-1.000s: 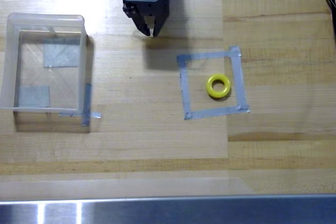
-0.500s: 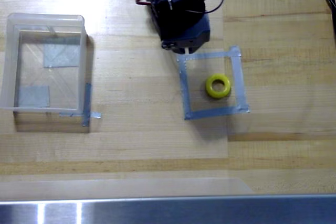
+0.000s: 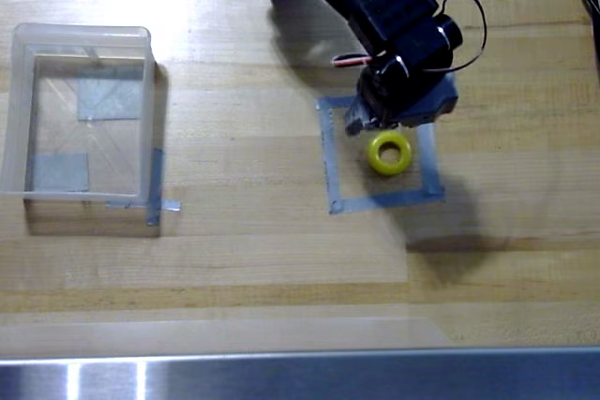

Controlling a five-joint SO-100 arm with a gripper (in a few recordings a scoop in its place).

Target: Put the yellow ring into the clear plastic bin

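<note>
the black robot gripper (image 3: 394, 119) hangs just behind the small bright yellow doughnut ring (image 3: 389, 154), which lies flat just below it in the overhead view, inside the grey tape square (image 3: 330, 161) on the pale wooden table (image 3: 262, 250), right of centre. whether the fingers are spread or closed, i cannot tell; the wrist body hides them. the clear square plastic bin (image 3: 150, 72), frosted walls, sits well apart near the left edge. a little forward before the drop looks right.
</note>
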